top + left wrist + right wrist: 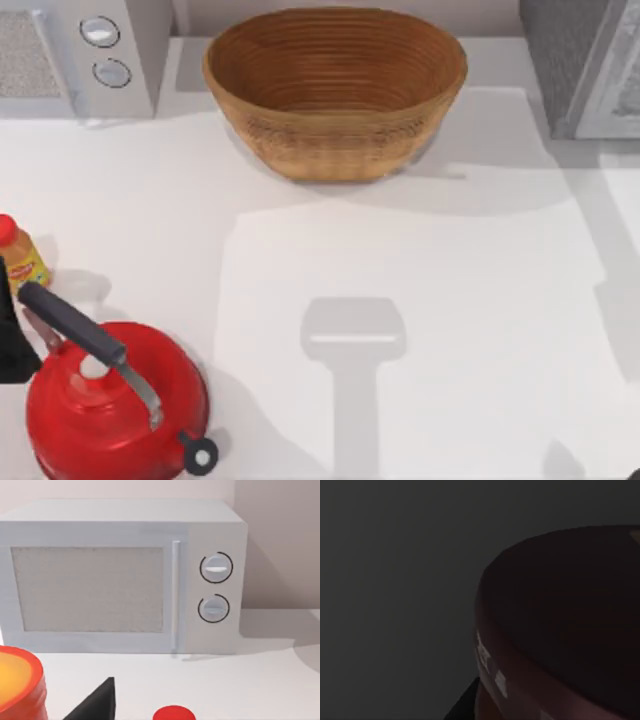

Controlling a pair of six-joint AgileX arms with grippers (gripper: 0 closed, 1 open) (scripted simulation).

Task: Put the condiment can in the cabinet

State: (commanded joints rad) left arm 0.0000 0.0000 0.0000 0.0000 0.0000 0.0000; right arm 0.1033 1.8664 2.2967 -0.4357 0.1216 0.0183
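The cabinet (590, 60) stands at the table's back right corner, a grey box with a dark top and a paler door panel. A can shows close up in the left wrist view. My left arm (10, 345) sits at the left edge of the table, beside a red kettle, and one dark finger (95, 702) of its gripper juts into the left wrist view. A sliver of my right arm (632, 474) shows at the front right corner. The right wrist view is dark.
A large wicker basket (335, 90) stands at the back centre. A light grey microwave (80, 55) with two knobs (216, 568) is at the back left. A small yellow bottle (20, 255) and a red kettle (110, 405) occupy the front left.
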